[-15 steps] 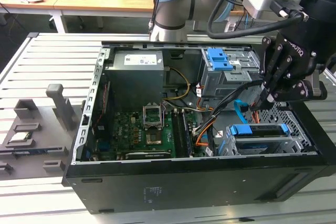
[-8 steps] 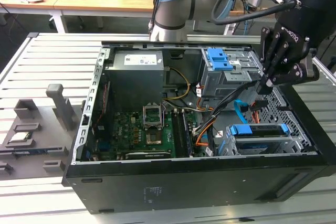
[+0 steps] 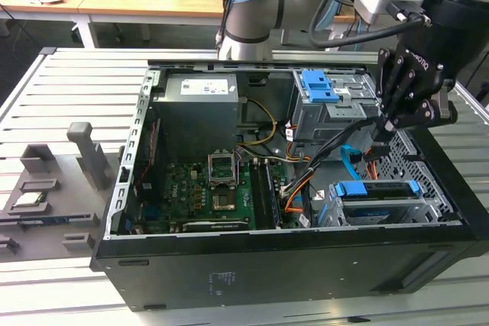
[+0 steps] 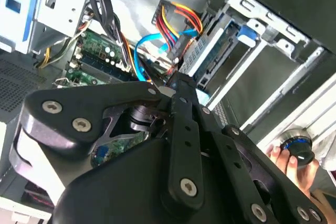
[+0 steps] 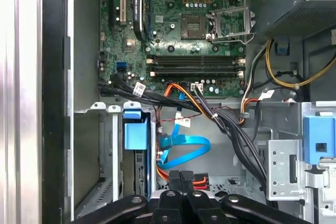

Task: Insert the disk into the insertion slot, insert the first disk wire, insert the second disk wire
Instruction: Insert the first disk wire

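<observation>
Exterior view: disk (image 3: 376, 205) seated in insertion slot (image 3: 434, 205) | first wrist view: fingers (image 5: 172, 183) pressed together, pinched plug not confirmed | first disk wire (image 5: 199, 183) and second disk wire (image 5: 189, 145) crowded beside tips | risk judged: loop snagged, plug cocked by off-axis push

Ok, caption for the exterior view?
Hand near the disk seated in the insertion slot of the computer case.

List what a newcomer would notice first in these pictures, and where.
The open black computer case lies on a slatted table, its green motherboard bared. At the exterior view's right, the blue-framed disk sits in the insertion slot, with the gripper hanging above, near the second disk wire.
</observation>
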Controlling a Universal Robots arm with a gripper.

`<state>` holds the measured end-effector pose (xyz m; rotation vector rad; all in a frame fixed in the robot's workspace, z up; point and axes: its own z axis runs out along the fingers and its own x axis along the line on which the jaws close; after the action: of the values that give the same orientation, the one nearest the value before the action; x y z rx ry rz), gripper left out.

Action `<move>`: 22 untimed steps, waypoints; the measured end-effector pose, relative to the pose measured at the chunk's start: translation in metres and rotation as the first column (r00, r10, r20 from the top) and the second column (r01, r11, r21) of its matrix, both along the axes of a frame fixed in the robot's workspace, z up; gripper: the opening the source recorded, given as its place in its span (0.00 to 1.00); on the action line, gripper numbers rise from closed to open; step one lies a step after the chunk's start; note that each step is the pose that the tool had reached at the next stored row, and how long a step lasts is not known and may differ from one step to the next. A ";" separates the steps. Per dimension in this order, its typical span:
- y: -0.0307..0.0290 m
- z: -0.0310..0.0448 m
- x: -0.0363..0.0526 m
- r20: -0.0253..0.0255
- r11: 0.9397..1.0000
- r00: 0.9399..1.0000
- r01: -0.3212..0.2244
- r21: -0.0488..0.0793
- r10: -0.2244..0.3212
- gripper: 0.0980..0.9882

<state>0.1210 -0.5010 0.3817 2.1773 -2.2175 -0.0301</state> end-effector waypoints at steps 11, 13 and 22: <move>0.0121 -0.0166 0.0125 0.000 1.000 1.000 0.000 -0.013 0.000 0.02; 0.0121 -0.0166 0.0124 0.000 1.000 1.000 0.000 -0.013 0.000 0.15; 0.0122 -0.0248 0.0128 0.000 0.999 1.000 0.000 -0.043 0.000 0.23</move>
<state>0.1338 -0.4888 0.3569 2.1554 -2.1969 0.0166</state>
